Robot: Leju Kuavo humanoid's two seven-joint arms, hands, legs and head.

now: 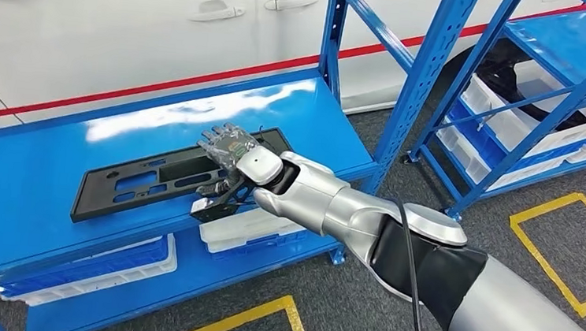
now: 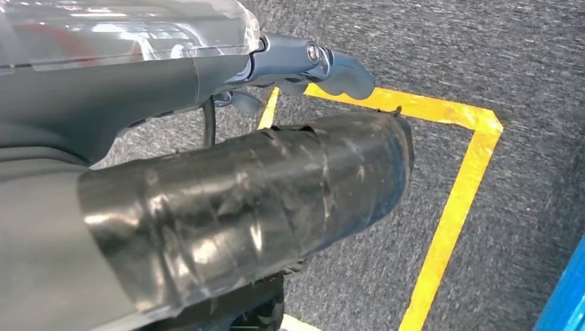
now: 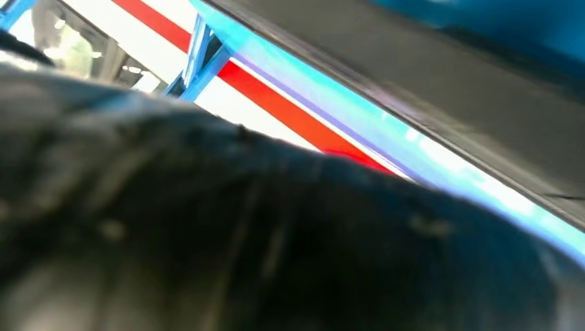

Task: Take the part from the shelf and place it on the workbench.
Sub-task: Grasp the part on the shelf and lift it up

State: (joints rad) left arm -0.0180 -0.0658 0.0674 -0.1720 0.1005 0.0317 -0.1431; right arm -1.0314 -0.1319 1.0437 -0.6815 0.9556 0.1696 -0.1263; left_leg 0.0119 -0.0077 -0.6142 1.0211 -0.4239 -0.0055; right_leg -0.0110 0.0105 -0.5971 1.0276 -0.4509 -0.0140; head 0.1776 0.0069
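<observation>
The part (image 1: 138,181) is a long flat black plastic panel with cut-outs, lying on the blue shelf board (image 1: 28,184). My right hand (image 1: 235,151) reaches in from the lower right and lies over the panel's right portion, fingers stretched across its top. Its thumb side is hidden by the hand, so a grip cannot be confirmed. In the right wrist view the panel's dark edge (image 3: 441,89) runs close past the blurred hand (image 3: 207,234). My left hand (image 2: 207,207) hangs over the grey floor with nothing in it.
Blue shelf uprights (image 1: 423,81) stand just right of the panel. White bins (image 1: 249,229) sit on the lower level under it. A second blue rack (image 1: 548,91) with bins stands at the far right. A white car (image 1: 143,19) is behind. Yellow tape (image 1: 559,258) marks the floor.
</observation>
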